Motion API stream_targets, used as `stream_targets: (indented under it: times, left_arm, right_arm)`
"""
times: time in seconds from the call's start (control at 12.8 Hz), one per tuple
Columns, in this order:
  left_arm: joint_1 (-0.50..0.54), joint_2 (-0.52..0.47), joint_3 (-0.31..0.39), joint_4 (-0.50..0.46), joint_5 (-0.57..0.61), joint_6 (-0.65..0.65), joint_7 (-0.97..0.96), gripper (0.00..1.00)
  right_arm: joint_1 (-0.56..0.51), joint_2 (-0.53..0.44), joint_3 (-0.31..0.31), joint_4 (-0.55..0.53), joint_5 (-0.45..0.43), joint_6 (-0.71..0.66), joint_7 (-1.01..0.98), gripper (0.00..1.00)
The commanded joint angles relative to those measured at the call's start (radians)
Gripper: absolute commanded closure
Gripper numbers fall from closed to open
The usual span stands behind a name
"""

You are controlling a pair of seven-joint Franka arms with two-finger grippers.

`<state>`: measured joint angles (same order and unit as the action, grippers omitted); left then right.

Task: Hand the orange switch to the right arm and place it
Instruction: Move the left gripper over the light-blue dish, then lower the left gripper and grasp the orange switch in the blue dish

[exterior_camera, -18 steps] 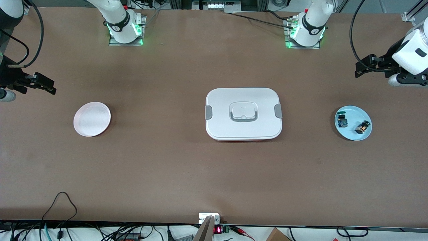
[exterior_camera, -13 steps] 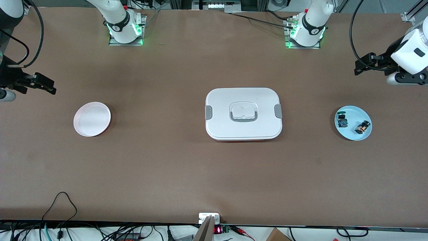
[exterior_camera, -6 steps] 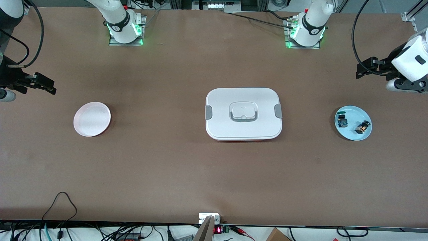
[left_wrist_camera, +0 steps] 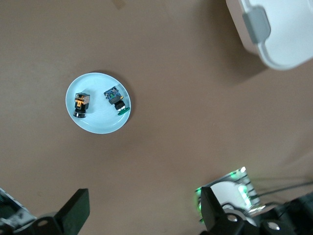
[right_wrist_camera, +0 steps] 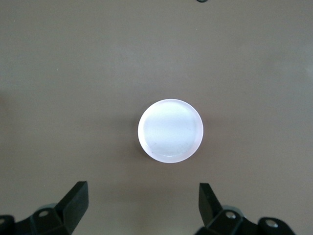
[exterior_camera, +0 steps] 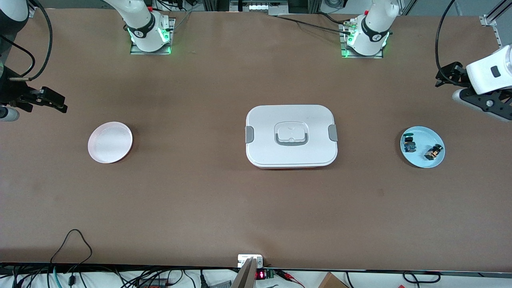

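The orange switch (exterior_camera: pixel 434 152), a tiny black cylinder with an orange end, lies on a light blue plate (exterior_camera: pixel 422 160) toward the left arm's end of the table. It also shows in the left wrist view (left_wrist_camera: pixel 81 104), on the same plate (left_wrist_camera: pixel 98 125). My left gripper (exterior_camera: pixel 451 74) hangs open and empty high over bare table beside that plate; in its own view (left_wrist_camera: pixel 144 215) the plate lies well off from its fingers. My right gripper (exterior_camera: pixel 54 102) hangs open and empty over the table at the right arm's end, near a pale pink plate (exterior_camera: pixel 110 142), which shows in the right wrist view (right_wrist_camera: pixel 170 130) ahead of the gripper (right_wrist_camera: pixel 142 200).
A small blue-and-green module (exterior_camera: pixel 409 144) lies on the blue plate beside the switch and shows in the left wrist view (left_wrist_camera: pixel 115 98). A closed white box with grey latches (exterior_camera: pixel 291 136) stands at the table's middle. The arm bases (exterior_camera: pixel 365 40) glow green.
My left arm's hand has swung and turned, carrying its open gripper a little toward the left arm's end of the table. The right arm, plates and switch have not moved.
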<state>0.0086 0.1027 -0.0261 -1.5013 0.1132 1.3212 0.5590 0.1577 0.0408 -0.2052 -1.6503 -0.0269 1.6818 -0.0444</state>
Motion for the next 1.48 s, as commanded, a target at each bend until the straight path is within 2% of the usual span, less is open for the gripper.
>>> stream_targets:
  times: [0.0, 0.23, 0.55, 0.7, 1.4]
  left_arm:
    - [0.011, 0.017, -0.005, -0.023, 0.071, -0.010, 0.194, 0.00]
    - [0.068, 0.025, -0.005, -0.088, 0.083, 0.038, 0.489, 0.00]
    - [0.128, 0.052, -0.005, -0.215, 0.082, 0.276, 1.061, 0.00]
    - [0.145, 0.077, -0.008, -0.241, 0.079, 0.364, 1.242, 0.00]
    - [0.309, 0.348, -0.012, -0.240, -0.055, 0.666, 1.976, 0.00]
  right_arm:
    - [-0.001, 0.002, 0.003, 0.015, 0.008, -0.017, 0.006, 0.00]
    - [-0.012, 0.005, 0.000, 0.015, 0.008, -0.017, 0.005, 0.00]
    - [-0.003, 0.005, 0.001, 0.015, 0.008, -0.017, 0.006, 0.00]
    - [-0.012, 0.005, 0.000, 0.015, 0.008, -0.017, 0.005, 0.00]
    - [-0.009, 0.007, 0.000, 0.015, 0.007, -0.008, 0.006, 0.00]
